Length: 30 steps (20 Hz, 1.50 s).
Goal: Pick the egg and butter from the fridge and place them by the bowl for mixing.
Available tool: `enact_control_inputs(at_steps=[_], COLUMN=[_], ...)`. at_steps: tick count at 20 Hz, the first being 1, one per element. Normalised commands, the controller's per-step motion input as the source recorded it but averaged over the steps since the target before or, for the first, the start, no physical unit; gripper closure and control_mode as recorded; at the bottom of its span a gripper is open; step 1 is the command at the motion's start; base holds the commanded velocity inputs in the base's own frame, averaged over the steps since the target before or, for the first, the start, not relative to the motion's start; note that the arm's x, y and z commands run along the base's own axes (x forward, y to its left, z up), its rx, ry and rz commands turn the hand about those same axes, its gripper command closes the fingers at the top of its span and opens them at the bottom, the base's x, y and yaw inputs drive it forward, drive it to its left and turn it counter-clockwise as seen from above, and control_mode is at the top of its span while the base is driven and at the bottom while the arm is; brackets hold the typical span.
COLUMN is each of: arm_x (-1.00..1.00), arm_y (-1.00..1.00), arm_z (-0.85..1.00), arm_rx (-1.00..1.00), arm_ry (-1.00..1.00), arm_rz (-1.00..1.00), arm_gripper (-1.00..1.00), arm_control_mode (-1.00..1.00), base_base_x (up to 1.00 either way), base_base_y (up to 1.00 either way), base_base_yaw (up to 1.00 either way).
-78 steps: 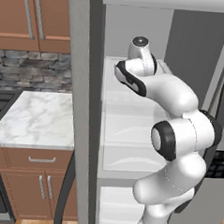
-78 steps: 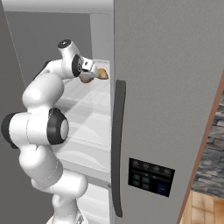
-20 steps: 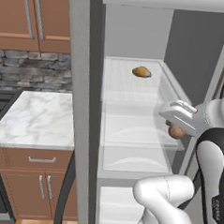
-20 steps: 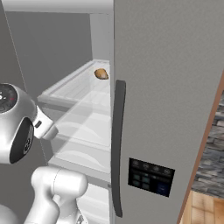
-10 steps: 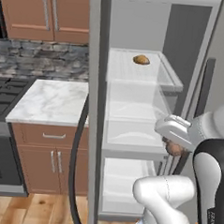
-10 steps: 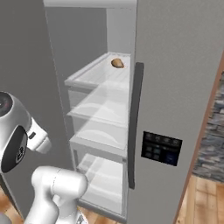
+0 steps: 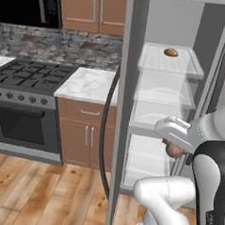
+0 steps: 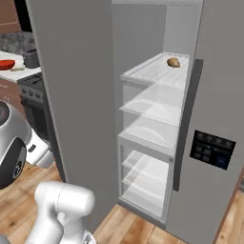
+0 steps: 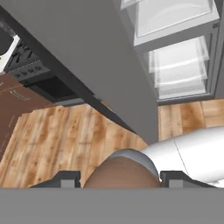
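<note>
1. A kitchen with wood flooring is seen; one fridge [image 8: 157, 119] stands open beside one stove [image 7: 26, 88].
2. One egg [image 9: 121, 173] is gripped between the tips of the gripper [image 9: 119, 177], outside the fridge.
3. One orange-tan lump [image 7: 171, 52] lies on the top shelf.
4. Since half a second earlier, the whole view has shifted and more stove has been brought in; the egg remains held.

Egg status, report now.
Gripper shut on egg, outside the fridge. Open door close alongside. Tan lump on top shelf.
</note>
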Motion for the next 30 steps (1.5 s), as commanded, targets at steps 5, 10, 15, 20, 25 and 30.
enact_control_inputs(at_steps=[5,10,15,20,25,30], arm_x=[0.00,0.00,0.00,0.00,0.00,0.00], arm_y=[0.00,0.00,0.00,0.00,0.00,0.00], arm_z=[0.00,0.00,0.00,0.00,0.00,0.00], arm_rx=[0.00,0.00,0.00,0.00,0.00,0.00], arm_ry=[0.00,0.00,0.00,0.00,0.00,0.00], arm_rz=[0.00,0.00,0.00,0.00,0.00,0.00], arm_gripper=[1.00,1.00,1.00,1.00,1.00,1.00], arm_control_mode=[1.00,1.00,1.00,1.00,1.00,1.00], base_base_x=[-1.00,-1.00,-0.98,-1.00,-0.94,-0.96], base_base_y=[0.00,0.00,0.00,-0.68,-0.73,-0.15], base_base_yaw=[0.59,0.65,0.69,0.59,0.61,0.69])
